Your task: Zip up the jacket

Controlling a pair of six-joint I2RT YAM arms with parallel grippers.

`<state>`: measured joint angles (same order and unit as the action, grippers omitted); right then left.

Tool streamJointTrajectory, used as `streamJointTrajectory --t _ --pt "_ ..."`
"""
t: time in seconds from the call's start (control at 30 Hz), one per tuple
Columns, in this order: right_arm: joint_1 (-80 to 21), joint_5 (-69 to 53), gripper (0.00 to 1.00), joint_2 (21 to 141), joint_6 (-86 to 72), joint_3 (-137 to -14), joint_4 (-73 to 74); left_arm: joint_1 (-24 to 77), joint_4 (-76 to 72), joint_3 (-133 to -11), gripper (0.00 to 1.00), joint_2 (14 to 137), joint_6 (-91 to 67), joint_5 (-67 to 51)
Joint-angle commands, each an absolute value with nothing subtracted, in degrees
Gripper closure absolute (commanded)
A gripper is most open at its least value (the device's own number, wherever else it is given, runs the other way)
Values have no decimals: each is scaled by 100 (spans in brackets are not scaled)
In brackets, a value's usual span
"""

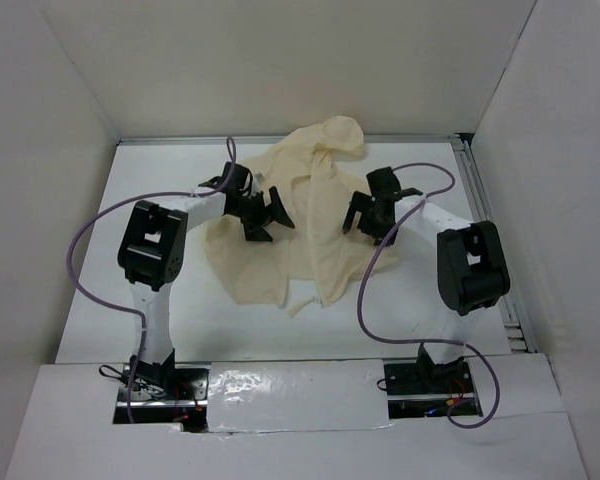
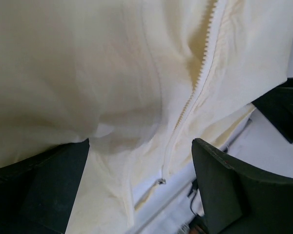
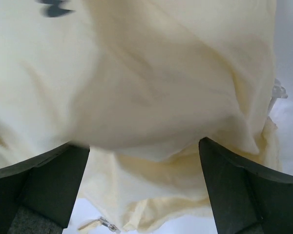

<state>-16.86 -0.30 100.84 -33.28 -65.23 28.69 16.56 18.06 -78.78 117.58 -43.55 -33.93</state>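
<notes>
Jacket (image 1: 315, 250) lay crumpled, zipper (image 2: 193, 95) undone. Left gripper (image 1: 265, 215), right gripper (image 1: 363, 215): fingers spread, empty. Risk: slack folds could bunch and jam the zipper.

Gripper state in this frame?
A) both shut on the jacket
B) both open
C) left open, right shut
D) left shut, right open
B: each wrist view shows its two fingers spread wide apart, so the left gripper and the right gripper are both open at the jacket.
</notes>
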Motion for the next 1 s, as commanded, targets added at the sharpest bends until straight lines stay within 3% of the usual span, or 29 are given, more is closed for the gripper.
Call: streamJointTrajectory --t 0.0,0.13,0.43,0.67,0.97 --pt "-1415 -351 0 10064 -2708 -7197 2628 1635 1758 -8647 1 12234 -3780 -3023" --pt "-1669 -115 0 9303 -2129 -6989 2576 1635 1741 -8658 1 11753 -3648 -3155" --pt "-3198 -273 0 7551 -1863 -5373 2769 1960 1732 -6339 1 8932 -3752 -2593" --pt "-4060 219 3 8015 -2390 -5062 2409 1995 1775 -4729 1 7086 -4148 -2628" --pt "-4148 940 15 9165 -2768 -5554 2373 2013 2004 -4149 1 6372 -4272 -2522"
